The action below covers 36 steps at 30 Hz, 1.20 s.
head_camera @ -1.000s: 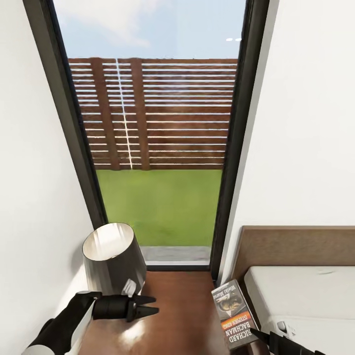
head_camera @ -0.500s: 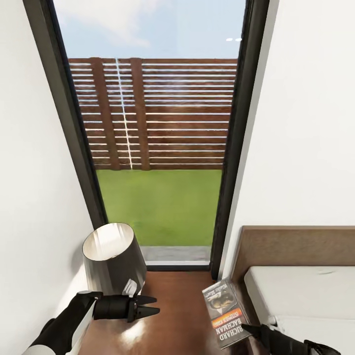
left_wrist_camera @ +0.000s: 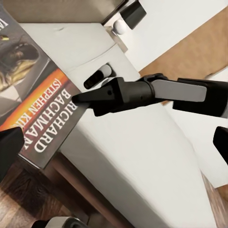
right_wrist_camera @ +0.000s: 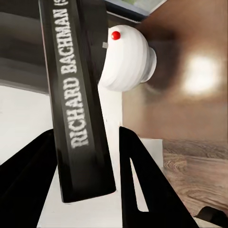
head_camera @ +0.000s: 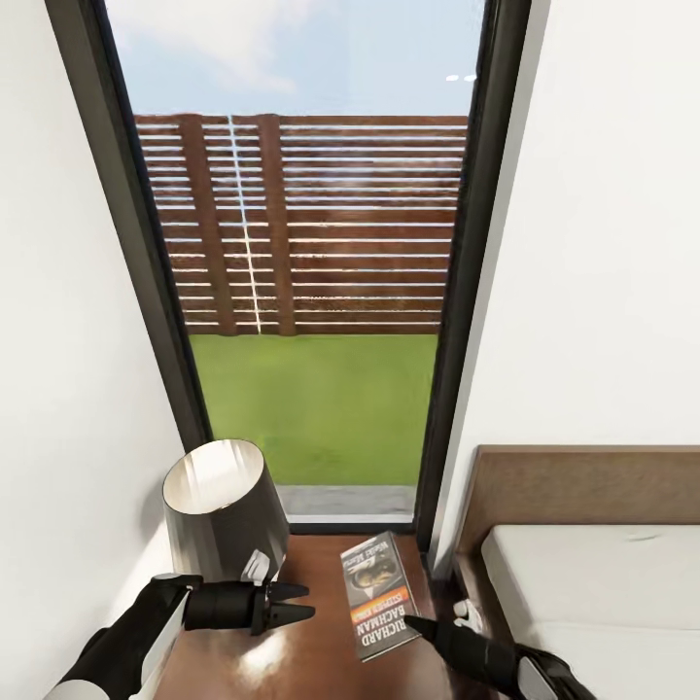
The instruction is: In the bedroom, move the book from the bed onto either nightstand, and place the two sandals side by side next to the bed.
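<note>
I hold the book [head_camera: 378,594] in my right pincer [head_camera: 416,622], whose fingers pinch its near edge; in the right wrist view the spine [right_wrist_camera: 78,99] runs between the two dark fingers [right_wrist_camera: 137,175]. The book juts forward from the pincer tips over the glossy brown nightstand [head_camera: 321,583], and I cannot tell whether its far end touches the top yet.

My left pincer [head_camera: 297,603] hangs over the nightstand just left of the book, its fingers spread wide and holding nothing. Beyond that pincer, at the back left of the top, stands a dark lamp shade [head_camera: 222,506]. To the right of my right pincer lie the bed [head_camera: 583,574] and its headboard [head_camera: 574,486], with a small white fitting [right_wrist_camera: 126,59] near the gap.

Risks, as I judge them: the grip is only on one edge, so the book could swing or slip out. Letting go too near the right rim could tip it into the gap by the bed. Pushing further left could knock it against my left pincer or the shade.
</note>
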Motion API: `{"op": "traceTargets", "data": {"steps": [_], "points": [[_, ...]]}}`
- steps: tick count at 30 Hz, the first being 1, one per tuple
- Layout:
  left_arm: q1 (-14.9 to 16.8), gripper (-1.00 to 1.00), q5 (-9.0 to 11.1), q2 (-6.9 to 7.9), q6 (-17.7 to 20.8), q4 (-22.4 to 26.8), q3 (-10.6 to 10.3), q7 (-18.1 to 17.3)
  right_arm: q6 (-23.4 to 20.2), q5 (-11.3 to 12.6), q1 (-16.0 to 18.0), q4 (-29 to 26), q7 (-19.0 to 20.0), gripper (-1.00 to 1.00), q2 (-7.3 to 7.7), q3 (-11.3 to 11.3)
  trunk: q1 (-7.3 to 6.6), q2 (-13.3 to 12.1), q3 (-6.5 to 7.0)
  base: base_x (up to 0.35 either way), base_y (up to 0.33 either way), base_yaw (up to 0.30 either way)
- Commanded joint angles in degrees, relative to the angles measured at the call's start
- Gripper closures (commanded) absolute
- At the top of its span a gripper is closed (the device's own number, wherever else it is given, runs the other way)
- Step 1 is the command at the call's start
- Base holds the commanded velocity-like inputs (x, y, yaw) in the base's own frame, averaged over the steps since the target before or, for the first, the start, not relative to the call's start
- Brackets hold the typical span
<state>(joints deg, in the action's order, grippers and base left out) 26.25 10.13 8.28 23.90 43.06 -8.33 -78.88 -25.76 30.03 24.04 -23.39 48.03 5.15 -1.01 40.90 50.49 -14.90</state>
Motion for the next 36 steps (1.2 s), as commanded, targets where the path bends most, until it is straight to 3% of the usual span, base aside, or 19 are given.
{"op": "traceTargets", "data": {"steps": [1,7,15,17,19,22,28,36], "points": [[0.0,-1.00,0.5,0.08,0.6,0.0,-0.3,0.0,-0.3,0.8,0.0,0.0,-0.2,1.00,-0.42,0.0,0.01,0.1,-0.08,0.000,0.000,0.000],[0.0,-1.00,0.6,-0.12,0.6,0.0,-0.4,0.0,-0.3,1.7,0.0,0.0,-0.5,1.00,-1.19,0.0,0.01,0.1,-0.08,0.000,0.000,0.000],[0.0,-1.00,0.6,-1.11,0.5,-0.1,-0.4,0.1,-0.4,1.9,0.0,0.1,-0.4,1.00,-1.16,0.1,0.01,0.1,-0.08,0.000,0.000,0.000],[0.1,-1.00,0.6,-1.15,0.5,-0.1,-0.4,0.1,-1.9,4.4,0.0,0.2,-0.3,1.00,-1.06,0.2,0.01,0.1,-0.08,0.000,0.000,0.000],[0.0,-1.00,0.6,-1.16,0.5,-0.1,-0.4,0.1,-6.9,9.0,0.0,0.1,-0.1,1.00,-1.03,0.2,0.01,0.1,-0.08,0.000,0.000,0.000],[0.0,-1.00,0.6,-1.16,0.5,-0.1,-0.4,0.1,-11.8,11.6,0.0,0.0,0.4,1.00,-1.05,0.2,0.01,0.1,-0.08,0.000,0.000,0.000],[0.1,-1.00,0.7,-1.16,0.5,-0.1,-0.4,0.1,-12.8,12.1,0.0,-0.1,5.8,1.00,-1.11,0.1,0.01,0.1,-0.08,0.000,0.000,0.000],[0.1,-1.00,0.7,-1.19,0.5,-0.2,-0.4,0.1,-12.8,12.1,0.0,0.1,6.3,1.00,-1.11,0.1,0.01,0.1,-0.08,0.000,0.000,0.000]]}}
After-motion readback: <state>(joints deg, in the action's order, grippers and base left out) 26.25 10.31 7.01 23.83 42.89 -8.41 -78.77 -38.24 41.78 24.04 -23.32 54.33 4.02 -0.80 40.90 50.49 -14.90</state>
